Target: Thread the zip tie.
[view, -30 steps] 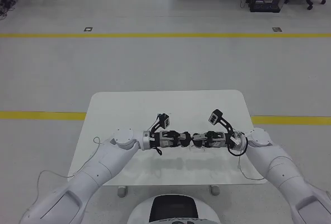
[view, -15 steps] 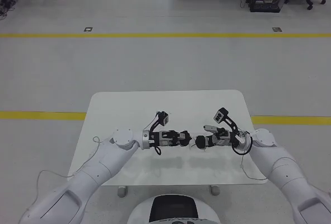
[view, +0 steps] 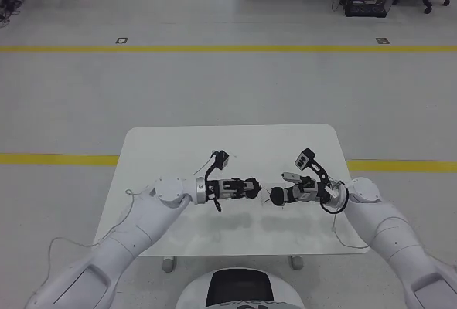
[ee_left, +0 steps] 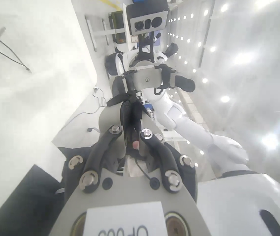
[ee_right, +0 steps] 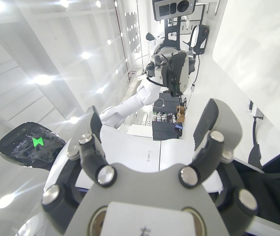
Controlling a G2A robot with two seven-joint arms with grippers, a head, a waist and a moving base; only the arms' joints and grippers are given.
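Observation:
My left gripper [ee_left: 129, 110] is shut on a black zip tie [ee_left: 120, 100], whose end sticks out past the fingertips. In the top view this gripper [view: 253, 187] hovers over the middle of the white table [view: 158, 147]. My right gripper [ee_right: 154, 110] is open with nothing between its fingers [ee_right: 205, 121]. It faces the left gripper [ee_right: 170, 74] across a short gap, and the black zip tie [ee_right: 175, 85] hangs from that gripper. From above, the right gripper [view: 278, 195] sits just right of the left one. The left wrist view shows the right gripper [ee_left: 154, 79] straight ahead.
The rounded table edge [view: 344, 162] lies under the right arm. A thin black cable [ee_left: 9, 52] runs in front of the tabletop in the left wrist view. Yellow floor lines [view: 50, 159] run past the table.
The two grippers were touching a second ago. The right gripper has let go and drawn back to the right. The left wrist has turned a little.

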